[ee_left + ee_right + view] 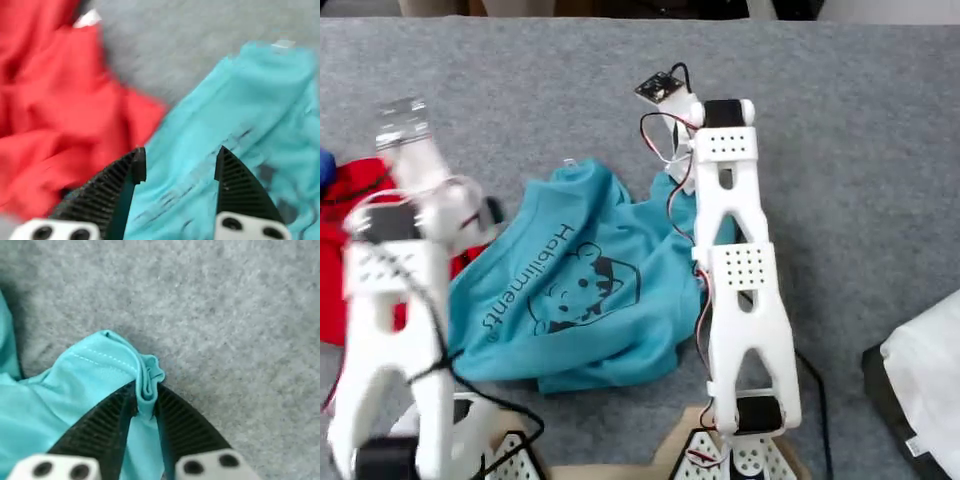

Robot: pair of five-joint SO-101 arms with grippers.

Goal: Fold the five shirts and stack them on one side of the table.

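Observation:
A teal shirt (575,280) with a dark print lies crumpled at the middle of the grey table. A red shirt (350,190) lies bunched at the left edge. My right gripper (146,402) is shut on a folded hem of the teal shirt (90,375) at that shirt's far right corner, under the right arm (730,230). My left gripper (180,162) is open above the teal shirt (235,115), close to where it meets the red shirt (60,115). The left arm (400,300) stands over the red shirt's near side.
A white cloth (930,380) on a dark object sits at the right edge of the table. Grey table surface (850,150) stretches bare at the back and right. Both arm bases stand at the near edge.

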